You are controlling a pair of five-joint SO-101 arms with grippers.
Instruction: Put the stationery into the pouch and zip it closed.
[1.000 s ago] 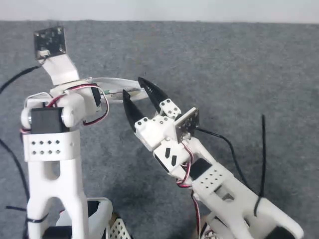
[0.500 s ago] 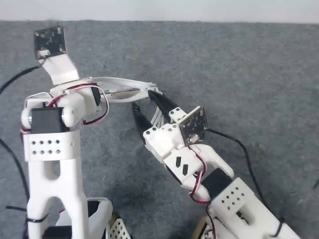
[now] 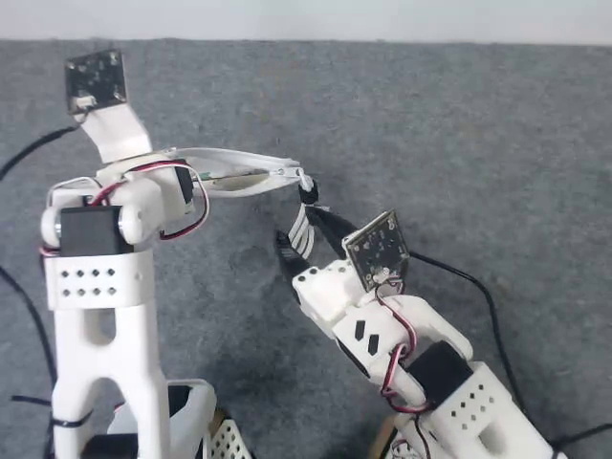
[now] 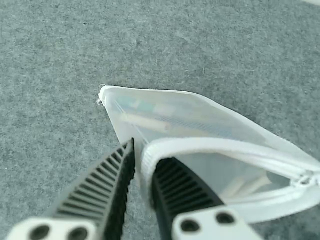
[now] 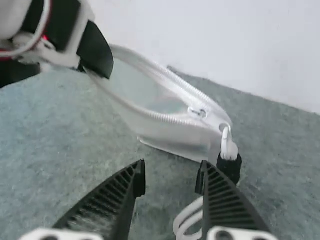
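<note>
Pouch, unzipped, holds stationery blurred behind its translucent wall; left gripper pinches its rim, right gripper gapes empty beside it.

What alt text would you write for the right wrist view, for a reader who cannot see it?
The open right gripper sits just short of the pull tab of a translucent white-zipped pouch. The left gripper pinches the pouch's far end above a grey mat.

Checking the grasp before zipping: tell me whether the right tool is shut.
No; the right tool shows its jaws standing well apart.
</note>
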